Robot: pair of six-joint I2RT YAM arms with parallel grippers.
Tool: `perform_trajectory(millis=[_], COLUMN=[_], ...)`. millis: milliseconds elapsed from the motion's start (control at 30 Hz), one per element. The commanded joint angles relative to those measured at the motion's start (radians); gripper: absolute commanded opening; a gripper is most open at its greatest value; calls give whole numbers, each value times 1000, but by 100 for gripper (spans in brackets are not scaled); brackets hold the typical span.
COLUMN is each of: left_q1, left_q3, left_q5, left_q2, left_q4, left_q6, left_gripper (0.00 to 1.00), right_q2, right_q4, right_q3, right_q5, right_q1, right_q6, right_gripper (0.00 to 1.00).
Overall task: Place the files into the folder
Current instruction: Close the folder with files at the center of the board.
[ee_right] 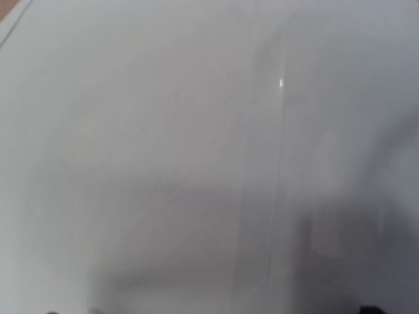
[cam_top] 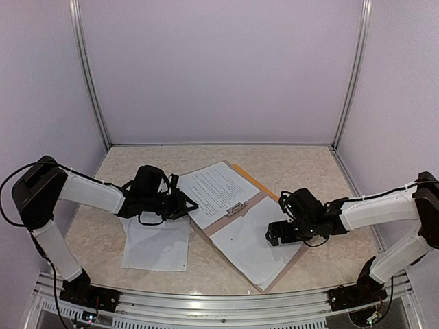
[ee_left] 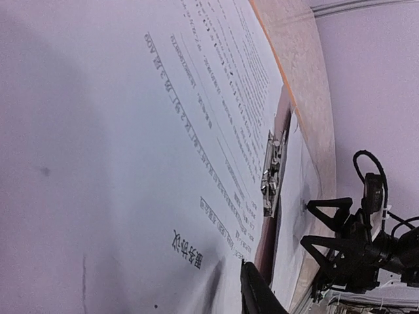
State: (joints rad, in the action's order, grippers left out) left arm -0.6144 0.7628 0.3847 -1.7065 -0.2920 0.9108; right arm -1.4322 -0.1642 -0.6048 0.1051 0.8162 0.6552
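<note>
Plain pale lilac wall panels close in the space: a back wall (cam_top: 219, 68) and two side walls (cam_top: 34, 89) (cam_top: 405, 82). Slim silver metal posts (cam_top: 88, 75) (cam_top: 353, 75) mark the rear corners. The beige marbled tabletop (cam_top: 302, 161) is softly and evenly lit, and a ribbed aluminium rail (cam_top: 219, 301) runs along its near edge.

Printed white files (cam_top: 217, 190) atop the open pinkish-brown folder (cam_top: 255, 182) mid-table, more white sheets (cam_top: 156, 248) just left.

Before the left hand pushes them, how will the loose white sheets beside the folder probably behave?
The loose sheets look thin and lie flat on the table, so they would probably droop if lifted by one edge. Pushed, they would likely slide easily. Their edges seem offset, so the pile may fan apart.
</note>
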Motion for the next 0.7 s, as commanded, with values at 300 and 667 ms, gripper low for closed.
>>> perform_trajectory(millis=[300, 667], left_q1=[-107, -268], left_q3=[84, 175], left_q5=[-28, -346], left_q2=[98, 137], left_q4=[92, 346], left_q6=[-345, -680], left_gripper=[0, 0], right_q2=[-1, 160], right_q4=[-28, -164], right_q3=[5, -77], right_q5=[-20, -42], right_q1=[7, -66], right_q6=[3, -5], right_gripper=[98, 99])
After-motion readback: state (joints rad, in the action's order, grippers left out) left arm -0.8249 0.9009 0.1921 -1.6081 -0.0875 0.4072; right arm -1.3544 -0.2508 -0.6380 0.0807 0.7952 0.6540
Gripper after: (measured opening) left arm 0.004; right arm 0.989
